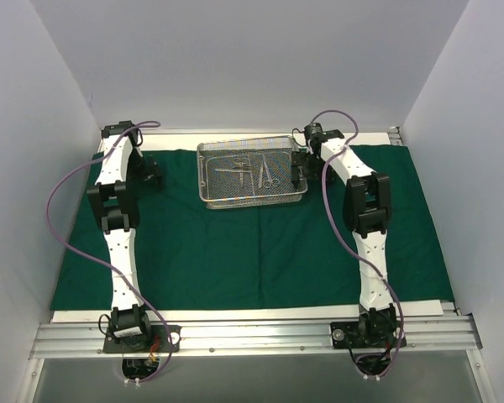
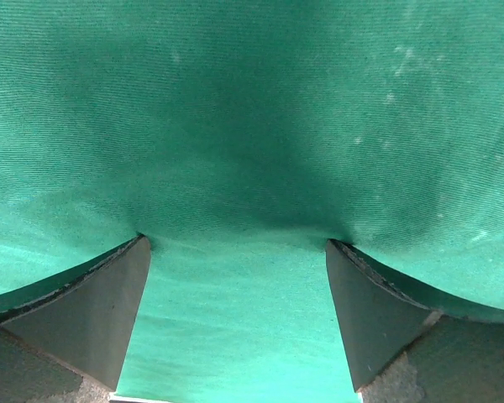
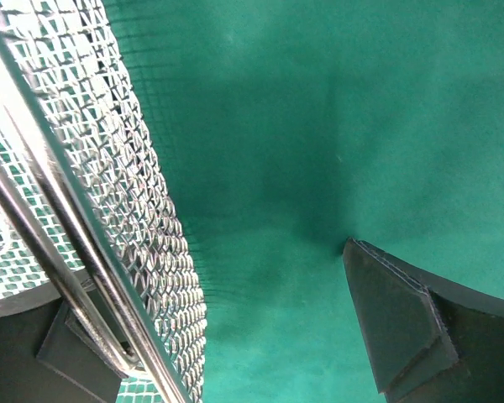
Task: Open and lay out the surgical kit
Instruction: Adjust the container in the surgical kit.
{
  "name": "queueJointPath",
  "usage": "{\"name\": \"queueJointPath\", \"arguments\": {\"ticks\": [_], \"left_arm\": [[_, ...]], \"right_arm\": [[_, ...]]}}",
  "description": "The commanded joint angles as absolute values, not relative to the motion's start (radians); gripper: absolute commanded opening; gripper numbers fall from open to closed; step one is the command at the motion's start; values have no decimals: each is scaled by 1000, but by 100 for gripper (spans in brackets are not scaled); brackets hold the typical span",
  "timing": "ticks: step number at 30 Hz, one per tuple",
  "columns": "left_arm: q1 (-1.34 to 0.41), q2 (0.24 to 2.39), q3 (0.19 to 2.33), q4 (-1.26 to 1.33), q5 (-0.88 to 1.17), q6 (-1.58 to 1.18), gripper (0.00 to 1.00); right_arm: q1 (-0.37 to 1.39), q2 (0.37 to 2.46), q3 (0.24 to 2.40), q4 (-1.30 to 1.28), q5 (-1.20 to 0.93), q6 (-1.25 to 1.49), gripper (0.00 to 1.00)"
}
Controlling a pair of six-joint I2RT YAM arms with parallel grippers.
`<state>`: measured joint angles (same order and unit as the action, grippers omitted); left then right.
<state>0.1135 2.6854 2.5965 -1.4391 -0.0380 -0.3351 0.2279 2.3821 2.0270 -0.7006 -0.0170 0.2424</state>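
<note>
The surgical kit lies unwrapped: a dark green cloth (image 1: 252,252) spread flat over the table, with the silver wire-mesh tray (image 1: 208,189) at the back centre and several slim metal instruments (image 1: 250,170) inside it. My left gripper (image 1: 152,177) is open left of the tray, with its fingertips (image 2: 139,252) resting on bare cloth (image 2: 252,126) and nothing between them. My right gripper (image 1: 299,173) is open at the tray's right end. It straddles the mesh wall (image 3: 143,210): one finger is inside behind the mesh, the other finger (image 3: 386,311) is outside on the cloth (image 3: 319,126), well clear of the wall.
White walls close in the table on the left, right and back. The cloth reaches nearly to the table's edges, with a strip of white table (image 1: 235,316) showing in front. An aluminium rail (image 1: 252,336) carries both arm bases at the near edge.
</note>
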Motion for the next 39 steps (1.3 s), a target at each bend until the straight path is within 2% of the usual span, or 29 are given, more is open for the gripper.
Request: {"name": "queueJointPath", "arguments": {"ticks": [1, 3, 7, 14, 19, 25, 29, 32, 39], "left_arm": [[138, 2772, 2619, -1307, -28, -316, 95], [146, 2786, 2628, -1278, 64, -304, 94], [159, 2800, 2668, -1307, 28, -308, 93], [198, 2620, 2622, -1263, 9, -321, 97], [180, 2484, 2501, -1229, -35, -374, 97], [146, 2436, 2389, -1281, -103, -397, 97], [144, 2355, 2165, -1200, -107, -385, 97], [140, 2309, 2086, -1155, -68, -377, 97], [97, 2307, 2071, -1175, -67, -383, 97]], "right_arm": [[215, 2502, 2062, -695, -76, 288, 100], [213, 2511, 2077, -683, -132, 305, 100], [213, 2500, 2114, -649, -227, 337, 100], [170, 2338, 2158, -675, -158, 412, 100], [101, 2156, 1903, -652, -126, 449, 100], [45, 1950, 1571, -621, -3, 423, 100], [18, 1908, 1399, -537, 22, 408, 100], [32, 1946, 1416, -477, -60, 336, 100], [75, 2094, 1685, -541, -89, 253, 100]]}}
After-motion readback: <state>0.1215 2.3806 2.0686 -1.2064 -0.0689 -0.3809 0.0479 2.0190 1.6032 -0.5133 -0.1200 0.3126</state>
